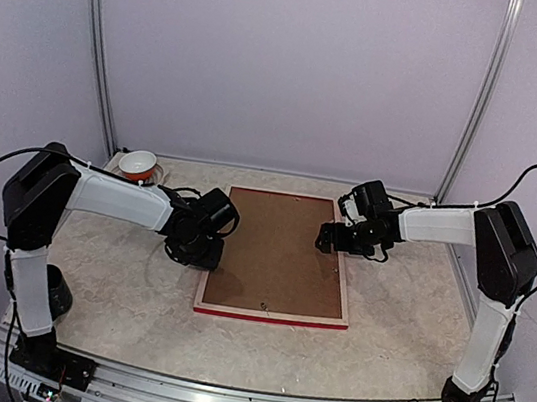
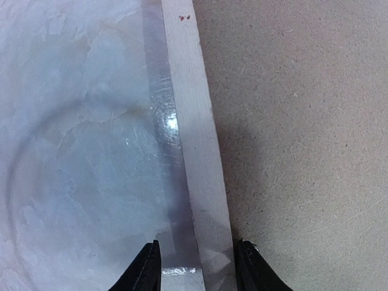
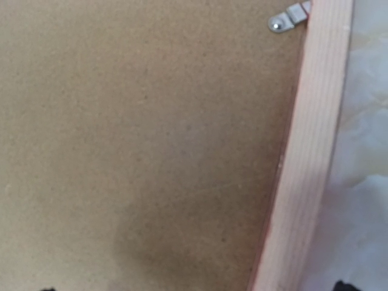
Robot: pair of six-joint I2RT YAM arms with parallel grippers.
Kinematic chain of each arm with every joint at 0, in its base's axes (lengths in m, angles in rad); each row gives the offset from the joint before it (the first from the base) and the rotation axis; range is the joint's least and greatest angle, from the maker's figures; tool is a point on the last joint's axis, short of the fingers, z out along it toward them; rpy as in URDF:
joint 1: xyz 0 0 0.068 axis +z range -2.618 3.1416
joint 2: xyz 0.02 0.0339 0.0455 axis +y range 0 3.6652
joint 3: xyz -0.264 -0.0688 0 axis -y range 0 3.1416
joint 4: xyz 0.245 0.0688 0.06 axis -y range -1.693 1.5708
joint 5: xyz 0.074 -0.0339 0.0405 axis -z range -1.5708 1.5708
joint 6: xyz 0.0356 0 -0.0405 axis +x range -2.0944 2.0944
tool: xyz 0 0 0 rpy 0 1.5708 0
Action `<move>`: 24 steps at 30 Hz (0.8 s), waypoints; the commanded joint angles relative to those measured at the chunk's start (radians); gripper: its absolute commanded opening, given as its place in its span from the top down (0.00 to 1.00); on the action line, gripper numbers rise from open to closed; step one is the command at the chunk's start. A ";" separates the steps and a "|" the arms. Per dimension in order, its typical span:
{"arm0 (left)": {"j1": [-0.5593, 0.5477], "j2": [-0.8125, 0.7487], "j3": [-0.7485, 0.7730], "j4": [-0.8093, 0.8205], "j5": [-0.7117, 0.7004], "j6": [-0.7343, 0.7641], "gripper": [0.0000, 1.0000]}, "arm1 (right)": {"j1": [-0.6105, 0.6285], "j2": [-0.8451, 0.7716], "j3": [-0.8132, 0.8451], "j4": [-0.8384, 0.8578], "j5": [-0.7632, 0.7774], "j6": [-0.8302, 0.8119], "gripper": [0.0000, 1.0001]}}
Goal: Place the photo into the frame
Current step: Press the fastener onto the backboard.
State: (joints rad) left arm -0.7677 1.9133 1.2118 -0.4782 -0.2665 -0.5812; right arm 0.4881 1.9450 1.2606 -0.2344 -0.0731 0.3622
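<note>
1. The frame (image 1: 272, 314) lies face down in the middle of the table (image 1: 402, 322), pale wood back up, with a red strip showing along its near edge.
2. A brown backing board (image 1: 276, 253) sits inside the frame's rails and fills the opening from side to side. It is all we see in there.
3. The photo shows in no view, so we cannot tell whether it lies under the board.
4. A small metal tab (image 3: 290, 17) reaches from the right rail onto the board's side edge.
5. The left gripper (image 2: 197, 270) is low at the frame's left rail with one finger on each side of it. The fingers do not pinch the wood but only straddle it.
6. The right gripper (image 1: 332, 237) hovers over the frame's right edge, spread wide and grasping nothing.
7. A bowl (image 1: 139, 163) stands at the far left corner of the table, well apart from the frame. It is white inside and orange-red outside, and we cannot tell what it contains.
</note>
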 commanded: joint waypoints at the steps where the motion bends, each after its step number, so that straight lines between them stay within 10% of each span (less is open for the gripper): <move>1: -0.008 0.009 -0.003 -0.098 -0.033 0.016 0.59 | 0.003 -0.009 0.007 -0.002 0.005 -0.003 0.01; 24: -0.024 -0.041 0.064 -0.089 -0.058 0.023 0.56 | 0.003 -0.012 0.001 0.003 0.001 -0.004 0.01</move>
State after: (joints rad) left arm -0.7933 1.9179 1.2530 -0.5442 -0.3412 -0.5598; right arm 0.4881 1.9453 1.2606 -0.2340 -0.0738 0.3607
